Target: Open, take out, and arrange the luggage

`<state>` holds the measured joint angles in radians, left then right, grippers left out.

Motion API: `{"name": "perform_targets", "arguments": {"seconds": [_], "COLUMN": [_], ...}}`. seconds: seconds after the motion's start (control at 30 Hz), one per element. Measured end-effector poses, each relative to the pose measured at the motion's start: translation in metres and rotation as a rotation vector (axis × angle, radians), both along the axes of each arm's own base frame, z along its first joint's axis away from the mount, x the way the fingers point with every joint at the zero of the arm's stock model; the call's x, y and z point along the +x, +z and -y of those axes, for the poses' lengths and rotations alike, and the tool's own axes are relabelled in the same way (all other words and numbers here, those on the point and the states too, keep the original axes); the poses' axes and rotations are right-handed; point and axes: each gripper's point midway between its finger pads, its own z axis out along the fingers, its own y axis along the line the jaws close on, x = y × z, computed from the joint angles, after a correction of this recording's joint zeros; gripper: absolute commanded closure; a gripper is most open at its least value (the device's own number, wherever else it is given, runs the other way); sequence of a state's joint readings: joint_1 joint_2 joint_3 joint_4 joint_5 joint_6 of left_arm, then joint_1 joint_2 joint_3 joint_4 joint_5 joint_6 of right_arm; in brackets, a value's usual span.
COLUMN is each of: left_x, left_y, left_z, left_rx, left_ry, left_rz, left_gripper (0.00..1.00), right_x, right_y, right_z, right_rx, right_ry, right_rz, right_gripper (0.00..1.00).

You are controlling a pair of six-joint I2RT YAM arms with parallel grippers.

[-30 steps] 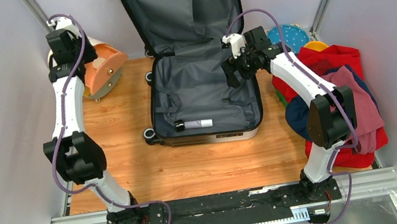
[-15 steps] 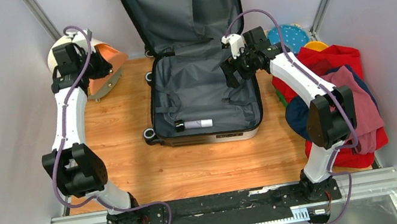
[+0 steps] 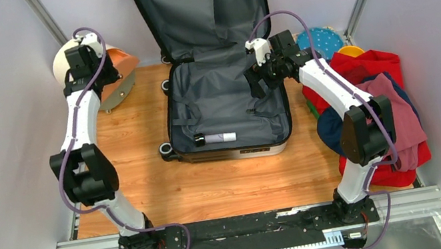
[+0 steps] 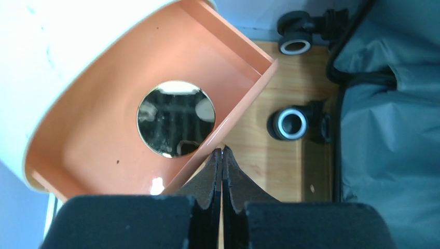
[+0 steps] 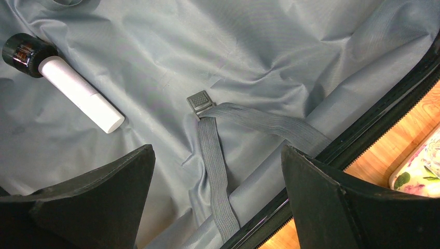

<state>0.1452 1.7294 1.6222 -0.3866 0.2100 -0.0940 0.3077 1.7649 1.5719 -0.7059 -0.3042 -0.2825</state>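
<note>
Top view: luggage (image 3: 228, 103) sits open mid-table (image 3: 215, 186), nearer the far end. Base half lies flat, grey lining up; lid half stands up against the back wall, hinged along the base's far edge. Wheels (image 3: 167, 150) are on the left end, so the long axis runs left-right, wheel end toward the left arm's side. White tube (image 3: 215, 138) with a black cap lies inside along the near wall, cap to the left. Left arm (image 3: 83, 117) reaches to the far left corner, wrist over a round cream box (image 3: 64, 56) with its orange drawer (image 3: 121, 70) pulled out toward the luggage. Right arm (image 3: 333, 88) ends over the far right part of the base half. Clothes pile (image 3: 390, 103), red, blue and pink, sits at the right table edge.

Left wrist: left fingers (image 4: 215, 176) pressed together, nothing seen between them, tips right at the drawer's outer wall; contact can't be told. A round mirror-like disc (image 4: 176, 118) lies in the drawer. Two luggage wheels stand just right of it on the wood, grey lining beyond.

Right wrist: right fingers (image 5: 104, 202) spread wide, hanging above the lining. Between them a grey strap (image 5: 215, 166) with a buckle (image 5: 199, 101) lies loose. The tube lies at upper left, and the black zip rim crosses the lower right.
</note>
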Motion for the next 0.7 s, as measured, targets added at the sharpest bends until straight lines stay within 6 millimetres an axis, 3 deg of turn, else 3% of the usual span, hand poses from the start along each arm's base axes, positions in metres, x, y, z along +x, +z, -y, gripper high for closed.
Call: {"name": "perform_targets", "arguments": {"seconds": [0.1,0.23,0.47,0.6,0.7], "left_x": [0.018,0.029,0.054,0.062,0.065], "left_y": [-0.004,-0.005,-0.002,-0.004,-0.005], "left_z": [-0.009,-0.018,-0.038,-0.047,-0.054], "left_rx": [0.025,0.056,0.136,0.184,0.215], "left_ry": [0.024,0.05,0.111,0.127,0.145], "left_rz": [0.016,0.044,0.095,0.112,0.119], "left_gripper": [1.0,1.0,0.9,0.88,0.81], "right_x": [0.0,0.001,0.001,0.001,0.001], "right_y": [0.0,0.0,-0.001,-0.001,-0.001], "right_z": [0.001,0.001,0.002,0.003,0.003], "right_rx": [-0.003,-0.007,-0.011,-0.012,-0.012], "right_ry": [-0.002,-0.004,-0.008,-0.008,-0.008], "right_rz": [0.001,0.003,0.004,0.004,0.004], "right_gripper": [0.04,0.04,0.04,0.04,0.04]}}
